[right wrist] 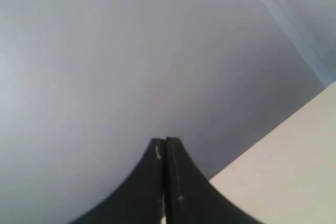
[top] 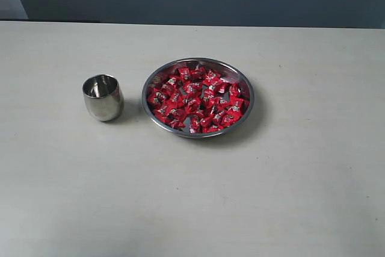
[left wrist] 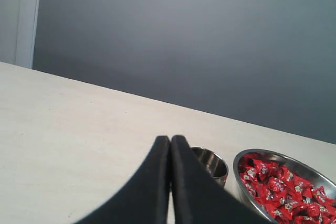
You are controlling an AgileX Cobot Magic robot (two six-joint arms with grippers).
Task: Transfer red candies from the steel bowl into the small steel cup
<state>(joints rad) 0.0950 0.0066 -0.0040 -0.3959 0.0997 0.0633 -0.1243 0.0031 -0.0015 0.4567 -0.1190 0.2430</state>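
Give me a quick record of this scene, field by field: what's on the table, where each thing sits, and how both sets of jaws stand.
table: pale, carries the cup and the bowl
steel bowl: near the middle of the exterior view
red candies: all in the bowl, loosely spread
small steel cup: upright, left of the bowl, apart from it; no red seen inside
left gripper: jaws shut, holding nothing, off the cup and bowl
right gripper: jaws shut, holding nothing
progress: no candy in the cup yet
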